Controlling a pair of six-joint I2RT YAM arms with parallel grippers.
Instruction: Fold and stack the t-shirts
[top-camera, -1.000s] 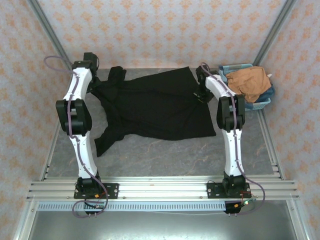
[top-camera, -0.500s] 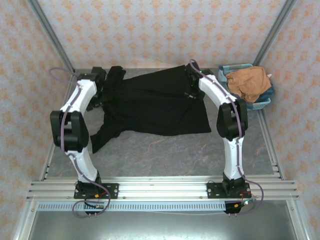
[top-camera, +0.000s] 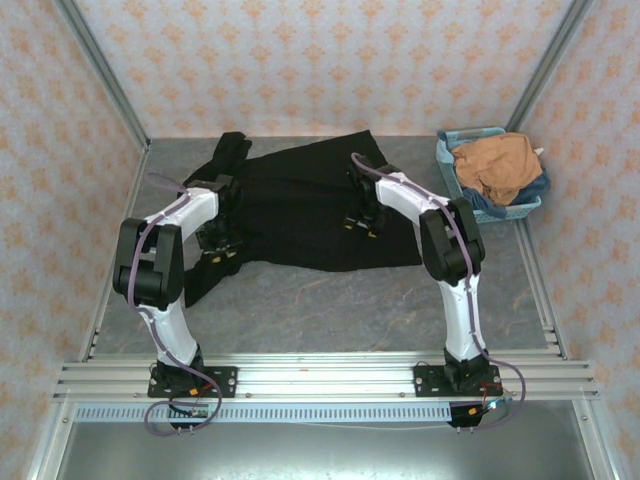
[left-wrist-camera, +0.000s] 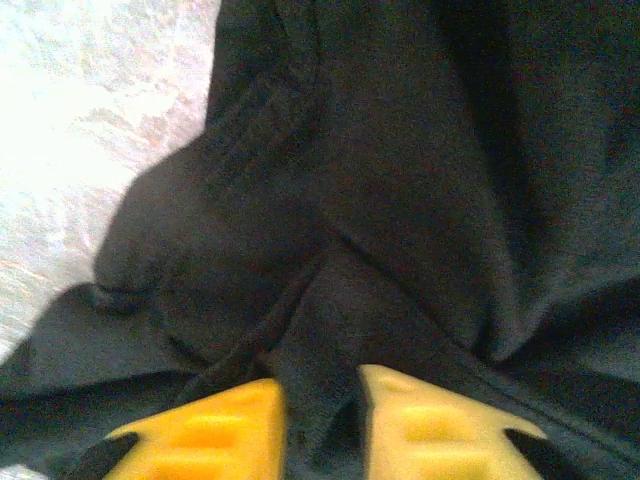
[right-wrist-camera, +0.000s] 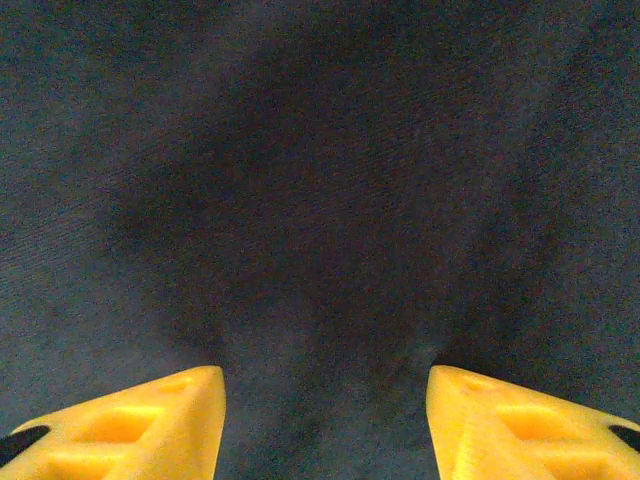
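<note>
Black t-shirt (top-camera: 300, 205) lies spread on the grey surface (top-camera: 330, 300) — left end effector (left-wrist-camera: 322, 400) pinches a fold of it, right end effector (right-wrist-camera: 323, 385) spread wide above it; orange-tan t-shirt (top-camera: 497, 165) in the basket (top-camera: 447, 160).

I count two shirts: one black tee (top-camera: 300, 205) and one orange tee (top-camera: 497, 165). One basket (top-camera: 470, 133). I run two arms: left arm (top-camera: 168, 320), right arm (top-camera: 457, 310).

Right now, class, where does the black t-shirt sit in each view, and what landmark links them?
Top external: black t-shirt spread across the table.
Left wrist: bunched, pinched by left gripper.
Right wrist: flat, under open right gripper.
Landmark: left gripper and right gripper over it from above.
</note>
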